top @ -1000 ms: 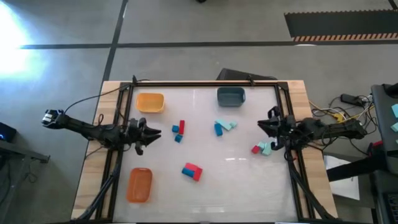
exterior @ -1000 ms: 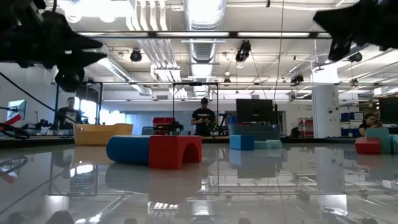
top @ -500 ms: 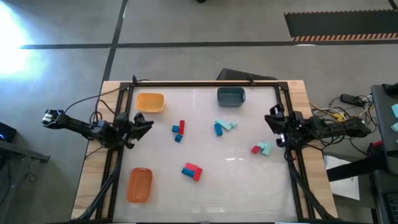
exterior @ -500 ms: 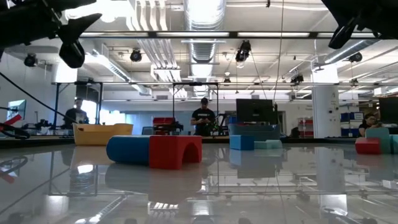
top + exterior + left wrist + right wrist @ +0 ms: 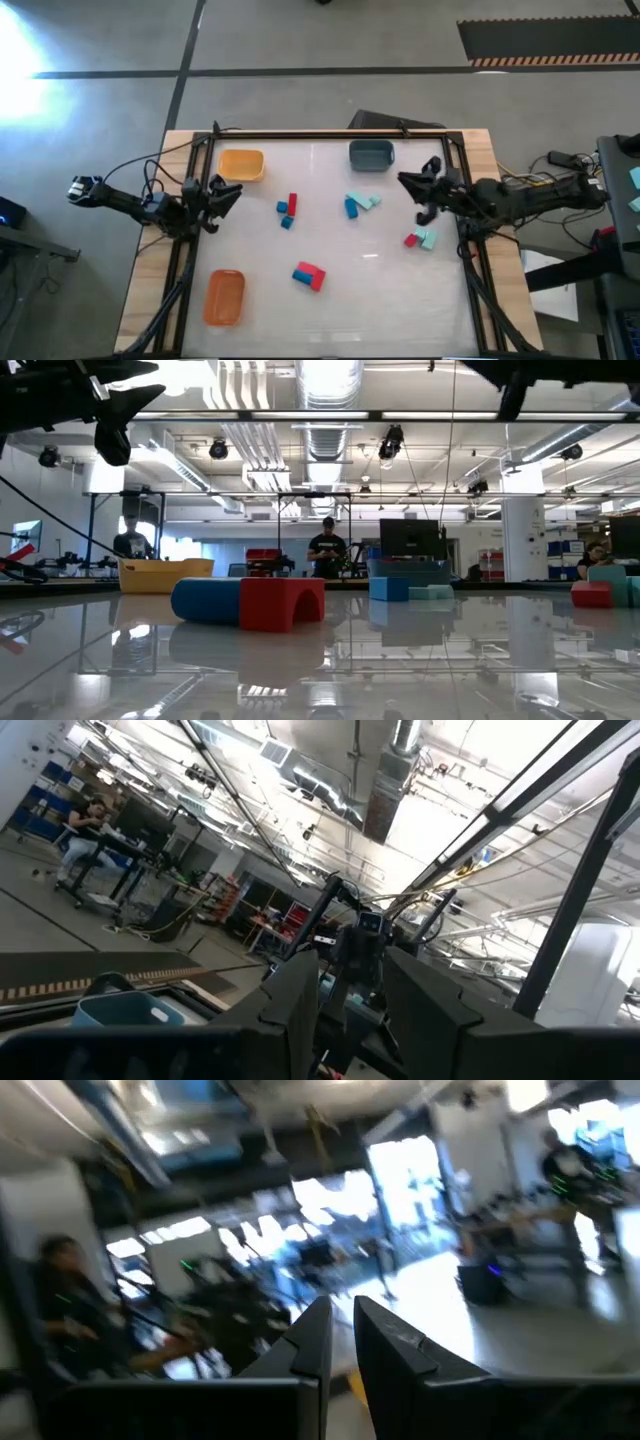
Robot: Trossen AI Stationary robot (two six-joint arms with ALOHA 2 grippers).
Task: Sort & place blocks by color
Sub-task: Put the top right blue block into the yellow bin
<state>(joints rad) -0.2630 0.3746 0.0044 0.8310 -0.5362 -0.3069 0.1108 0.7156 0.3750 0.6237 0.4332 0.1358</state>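
Currently both arms are raised over the table point(image 5: 330, 300), neither touching a block.

Left gripper point(image 5: 228, 192): at the table's left edge, just below the yellow tray point(image 5: 241, 165), fingers spread a little, nothing held. From its own wrist view the two dark fingers point(image 5: 295, 1005) stand apart with a gap between, pointing up into the room.

Right gripper point(image 5: 412, 190): over the right part of the table, between the teal-grey tray point(image 5: 371, 154) and the red/mint pair, fingers apart, empty. Its wrist view shows fingers point(image 5: 310, 1345) with only a narrow gap, aimed at the room; blurred.

Blocks, all lying on the table, none in a tray:
- red bar point(image 5: 292, 203) with blue cube point(image 5: 283, 208) touching, second blue cube point(image 5: 287, 222) just below; left of centre.
- blue bar point(image 5: 351, 208) and mint pieces point(image 5: 366, 201) clustered together; right of centre, below the teal-grey tray.
- red block point(image 5: 411, 240) touching mint block point(image 5: 427, 238); near the right edge.
- blue block point(image 5: 302, 271) against red block point(image 5: 316, 278); near the front, centre. Low view: blue cylinder-like piece point(image 5: 205, 601) beside red arch point(image 5: 281, 603).

Orange tray point(image 5: 224, 297): front left corner.

Person point(image 5: 326, 550) standing in the room behind, far off.
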